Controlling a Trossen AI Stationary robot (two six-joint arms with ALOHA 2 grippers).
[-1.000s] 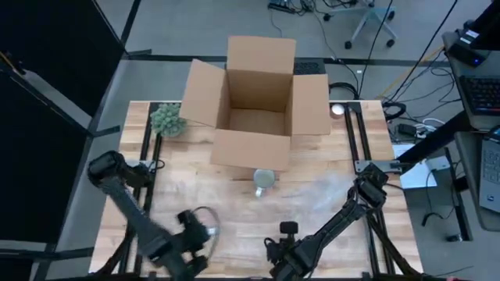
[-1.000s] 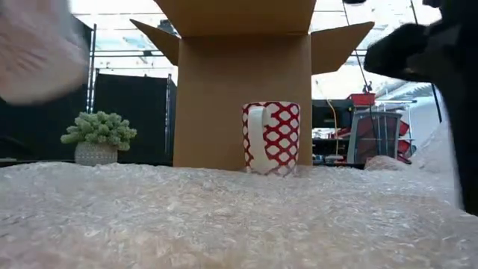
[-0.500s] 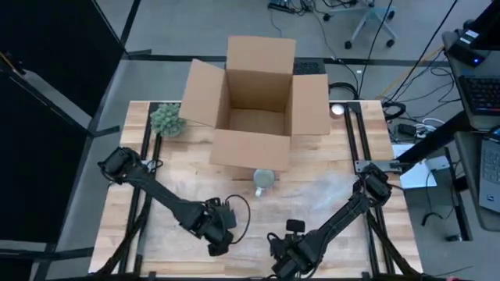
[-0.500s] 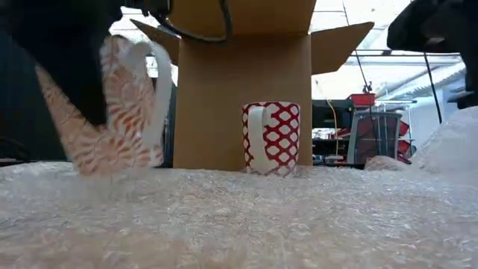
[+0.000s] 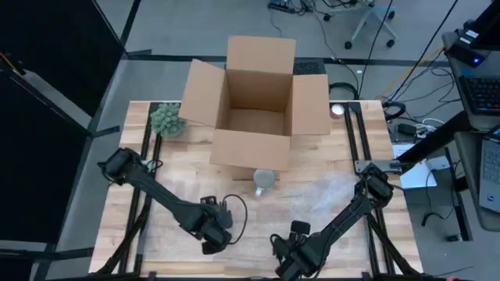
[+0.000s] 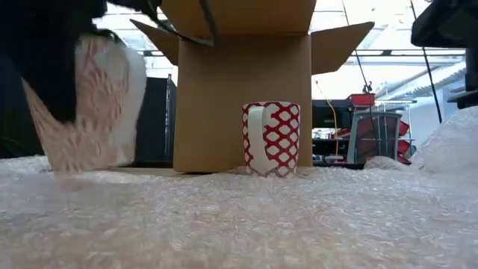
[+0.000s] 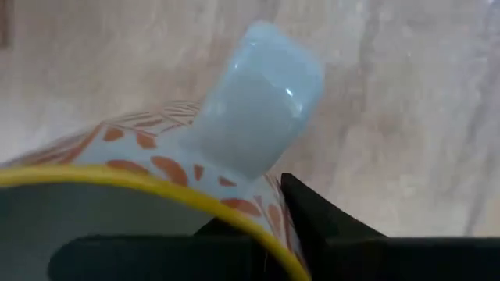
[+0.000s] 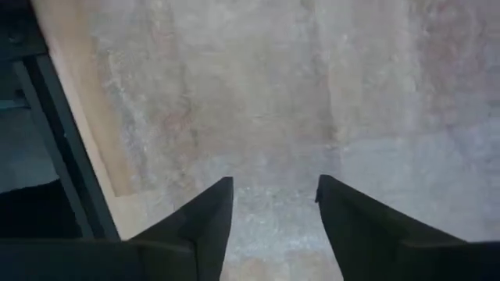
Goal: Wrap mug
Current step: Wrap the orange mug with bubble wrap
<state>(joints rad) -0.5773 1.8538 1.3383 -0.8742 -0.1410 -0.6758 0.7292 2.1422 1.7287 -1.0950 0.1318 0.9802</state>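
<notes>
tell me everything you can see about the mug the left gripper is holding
The held mug is white with an orange leaf pattern, a yellow rim and a pale, glossy handle, so it looks ceramic. The left gripper is shut on its rim, with one finger outside the wall by the handle. In the low view it is blurred, looks tilted, and sits low over the bubble wrap; contact with the wrap cannot be told. It is left of the box and the red mug.

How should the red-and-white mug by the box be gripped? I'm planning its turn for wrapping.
Judging by its pose, the red-and-white mug stands upright and free in front of the cardboard box, mouth up. Coming from above and pinching the rim opposite the handle looks safest.
</notes>
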